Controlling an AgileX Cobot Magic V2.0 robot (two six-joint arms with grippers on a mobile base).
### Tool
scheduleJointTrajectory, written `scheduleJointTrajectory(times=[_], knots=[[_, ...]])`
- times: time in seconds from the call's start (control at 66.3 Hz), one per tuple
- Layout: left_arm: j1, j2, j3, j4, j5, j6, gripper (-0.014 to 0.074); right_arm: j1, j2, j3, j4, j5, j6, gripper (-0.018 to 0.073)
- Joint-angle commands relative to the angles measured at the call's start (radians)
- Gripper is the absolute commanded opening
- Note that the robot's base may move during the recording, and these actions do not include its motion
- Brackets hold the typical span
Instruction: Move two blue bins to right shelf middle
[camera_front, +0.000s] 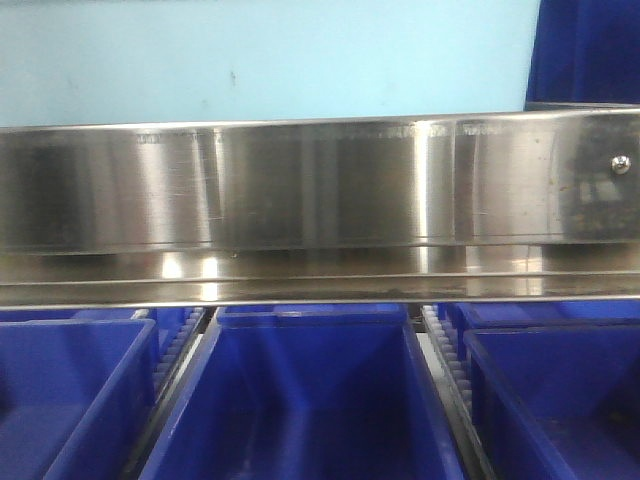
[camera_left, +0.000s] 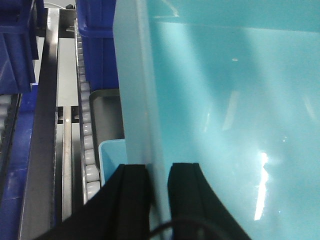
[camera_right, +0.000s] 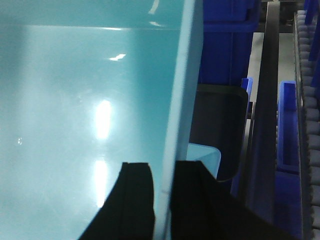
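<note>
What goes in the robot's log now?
left gripper: shut on blue bin | right gripper: shut on blue bin | steel rail: ahead

Bright light from above streaks the brushed stainless steel shelf rail (camera_front: 320, 185) with vertical glare and spots the glossy pale sky-blue plastic bin (camera_left: 225, 100) white, while the dark blue plastic bins (camera_front: 300, 400) below sit shadowed, all slightly soft.

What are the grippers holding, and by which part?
Both hold the pale blue bin: left gripper pinches one side wall, right gripper the opposite wall.
</note>
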Motion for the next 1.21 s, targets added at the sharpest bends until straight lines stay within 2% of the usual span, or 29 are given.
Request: scheduleJointTrajectory(times=[0.0,0.709,0.83,1.041,1.192], knots=[[0.007,-0.014,-0.009,0.038,-0.037,0.008,-0.0111,-0.01,-0.019,-0.011,-0.039,-0.037,-0.017,-0.0153],[0.007,-0.014,-0.009,0.038,-0.037,0.008,-0.0111,-0.01,-0.019,-0.011,-0.039,-0.041,-0.017,-0.0153],[0.007,-0.014,-0.009,0.038,-0.065,0.008,-0.0111,-0.01,-0.019,-0.011,-0.039,-0.047,-0.017,-0.0153],[0.007,0.028,-0.007,0.036,0.01,0.008,-0.0111,-0.01,0.025,-0.007,-0.039,0.013,-0.017,-0.0153],[0.007,0.069,0.043,0.038,0.015,0.008,-0.0111,-0.01,0.05,0.037,-0.048,0.01,-0.017,-0.0153]])
